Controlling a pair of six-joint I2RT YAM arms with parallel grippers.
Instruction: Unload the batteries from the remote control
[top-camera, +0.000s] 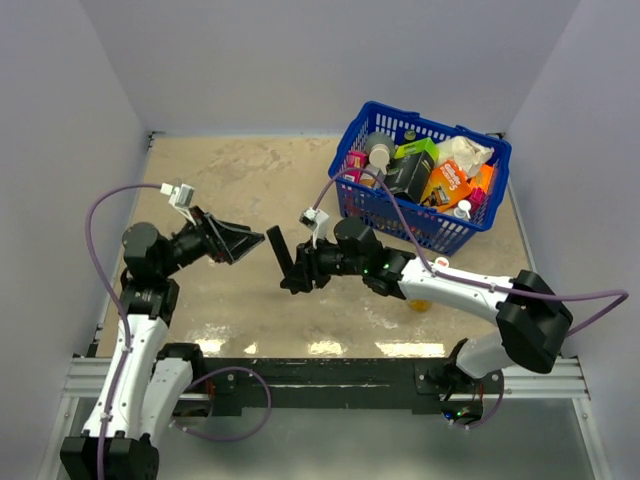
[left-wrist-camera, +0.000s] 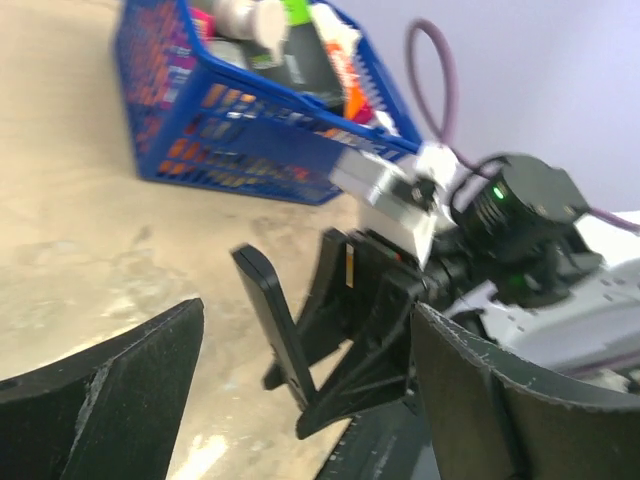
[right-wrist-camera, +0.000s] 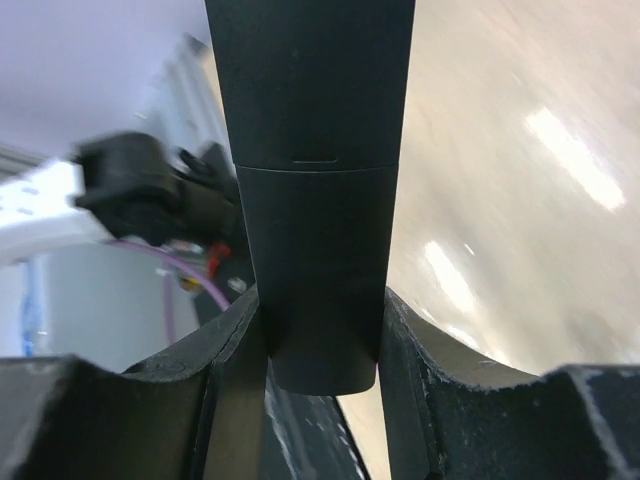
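The remote control (top-camera: 283, 257) is a slim black bar held upright over the middle of the table, with my right gripper (top-camera: 300, 276) shut on its lower end. In the right wrist view the remote control (right-wrist-camera: 312, 190) fills the gap between the two fingers of the right gripper (right-wrist-camera: 320, 315), and a seam crosses its face. My left gripper (top-camera: 246, 243) hangs open just left of the bar, apart from it. In the left wrist view the remote control (left-wrist-camera: 270, 310) stands beyond the spread fingers of the left gripper (left-wrist-camera: 305, 325). The batteries are hidden.
A blue basket (top-camera: 352, 135) full of packets and bottles stands at the back right, and shows as the blue basket (left-wrist-camera: 160, 140) in the left wrist view. A small yellow object (top-camera: 420, 304) lies under the right forearm. White walls close in the table on three sides.
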